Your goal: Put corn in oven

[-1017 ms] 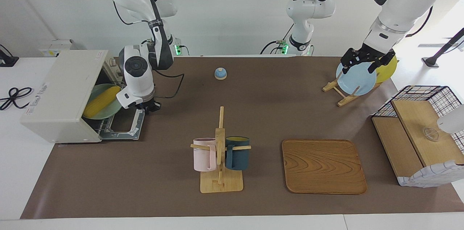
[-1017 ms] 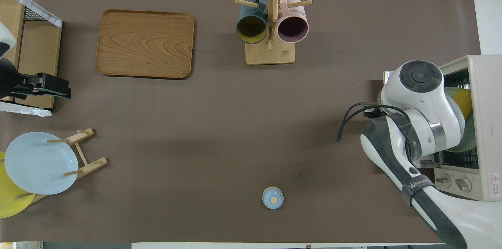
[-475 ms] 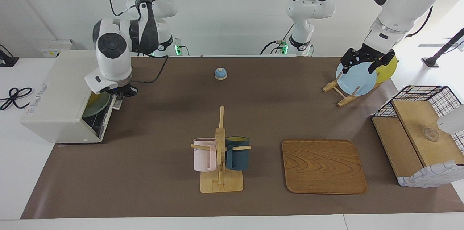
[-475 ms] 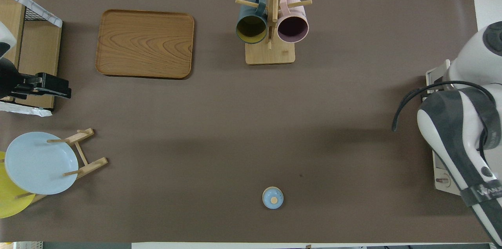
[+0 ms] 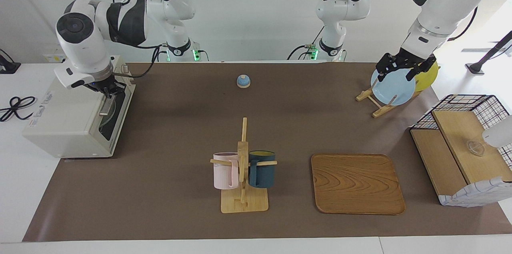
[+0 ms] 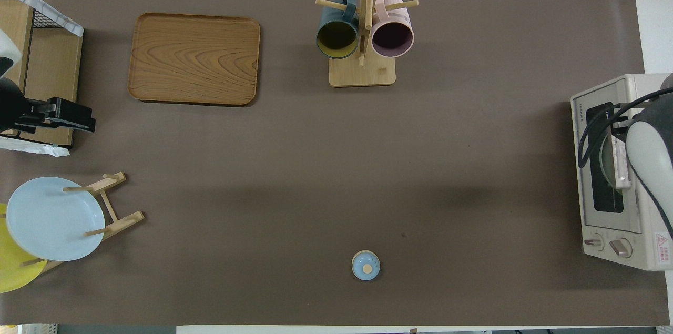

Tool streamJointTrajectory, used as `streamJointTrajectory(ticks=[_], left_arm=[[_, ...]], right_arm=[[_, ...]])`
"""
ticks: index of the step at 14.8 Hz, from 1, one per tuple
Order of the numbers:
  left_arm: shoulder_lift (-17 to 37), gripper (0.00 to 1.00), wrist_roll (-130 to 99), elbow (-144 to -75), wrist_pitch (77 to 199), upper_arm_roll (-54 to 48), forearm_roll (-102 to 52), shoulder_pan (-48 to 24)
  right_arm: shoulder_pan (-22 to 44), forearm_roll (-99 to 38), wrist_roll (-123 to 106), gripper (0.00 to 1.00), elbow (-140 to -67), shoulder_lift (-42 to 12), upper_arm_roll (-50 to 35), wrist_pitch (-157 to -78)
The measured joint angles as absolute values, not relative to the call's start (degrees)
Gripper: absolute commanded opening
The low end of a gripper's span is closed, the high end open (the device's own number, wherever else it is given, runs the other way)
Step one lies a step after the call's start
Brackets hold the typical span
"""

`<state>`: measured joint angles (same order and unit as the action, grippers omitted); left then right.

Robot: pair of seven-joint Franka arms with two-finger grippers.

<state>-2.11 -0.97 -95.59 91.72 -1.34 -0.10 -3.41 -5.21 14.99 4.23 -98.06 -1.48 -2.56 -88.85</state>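
The cream-white oven [image 5: 68, 118] stands at the right arm's end of the table with its dark glass door closed; it also shows in the overhead view [image 6: 644, 89]. The corn is hidden inside it. Only a pale green plate [image 6: 606, 163] shows faintly through the glass. My right gripper [image 5: 106, 88] is at the top edge of the door, by the bar handle [image 5: 105, 106]. My left gripper [image 5: 404, 69] waits, open and empty, in the air beside the wire-and-wood basket.
A small blue bell [image 5: 243, 81] sits near the robots. A mug rack [image 5: 243, 174] with a pink and a dark teal mug, and a wooden tray [image 5: 357, 184], lie farther out. A plate rack [image 5: 374, 104] and a wire-and-wood basket [image 5: 460, 154] stand at the left arm's end.
The oven door has swung up from open to closed, with my right gripper rising along with it. The corn on its green plate has gone out of sight inside. The left arm has not moved.
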Motion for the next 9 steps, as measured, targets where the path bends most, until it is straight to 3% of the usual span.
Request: streamJointTrajectory(ticks=[4, 5, 6, 7, 8, 9], left_arm=[[-2.11, 1.0, -0.97, -95.59, 91.72, -1.34, -0.1, -3.41], [-2.11, 1.0, -0.97, -95.59, 91.72, -1.34, -0.1, -3.41], [-2.11, 1.0, -0.97, -95.59, 91.72, -1.34, -0.1, -3.41], [-2.11, 1.0, -0.97, -95.59, 91.72, -1.34, -0.1, -3.41], [-2.11, 1.0, -0.97, -95.59, 91.72, -1.34, -0.1, -3.41], [-2.11, 1.0, -0.97, -95.59, 91.72, -1.34, -0.1, -3.41]], right_arm=[[-4.67, 7.68, 4.23, 0.01, -88.59, -1.5, -2.83, -82.42], [-4.66, 6.05, 4.17, 0.16, -87.28, -1.74, -2.88, -81.52], [-4.66, 4.75, 3.68, 0.39, -86.36, -2.09, -3.01, -80.88], [-4.64, 3.78, 2.61, 0.77, -85.82, -2.38, -3.27, -80.66], [-4.56, 3.24, 1.69, 1.0, -85.49, -2.54, -3.79, -80.44], [-4.26, 3.13, 1.42, 1.0, -85.26, -2.55, -4.61, -80.05]])
